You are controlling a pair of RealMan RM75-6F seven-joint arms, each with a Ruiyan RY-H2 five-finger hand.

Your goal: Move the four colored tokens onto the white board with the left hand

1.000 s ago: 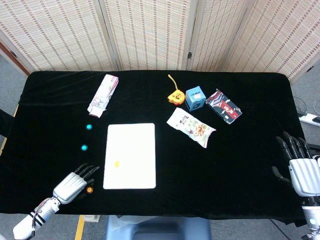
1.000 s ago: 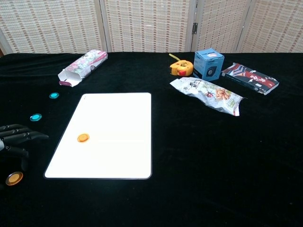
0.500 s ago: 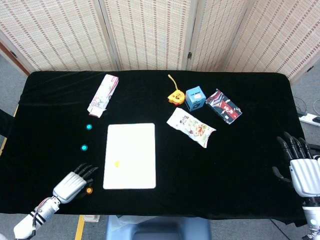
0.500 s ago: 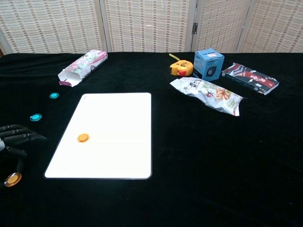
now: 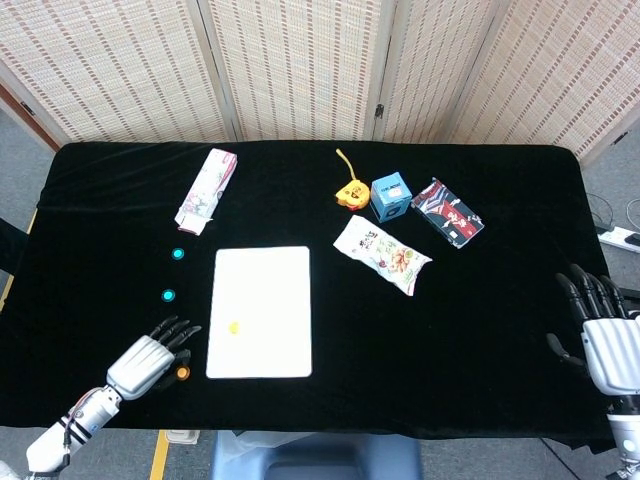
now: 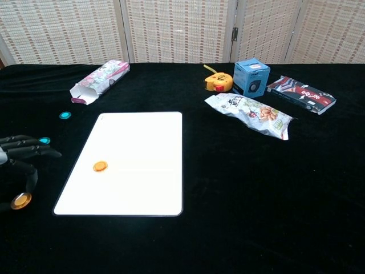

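Note:
The white board (image 5: 270, 290) (image 6: 142, 142) lies left of centre, with one orange token (image 5: 234, 327) (image 6: 100, 166) on it. My left hand (image 5: 148, 357) (image 6: 20, 155) hovers at the board's near left corner. It pinches a second orange token (image 5: 183, 373) (image 6: 21, 200) under its thumb, while the other fingers stay spread. Two teal tokens (image 5: 178, 254) (image 5: 168, 295) lie on the black cloth left of the board; the nearer teal token (image 6: 44, 140) sits just beyond my fingertips and the farther teal token (image 6: 65, 115) lies behind it. My right hand (image 5: 603, 335) hovers open at the far right edge.
A floral carton (image 5: 206, 187) lies behind the board. A yellow tape measure (image 5: 349, 192), a blue box (image 5: 390, 197), a snack bag (image 5: 382, 254) and a dark packet (image 5: 447, 213) sit at the back right. The table's front edge is close to my left hand.
My left hand has risen and shifted slightly toward the board, and the orange token under its thumb has moved with it. The right hand stays put.

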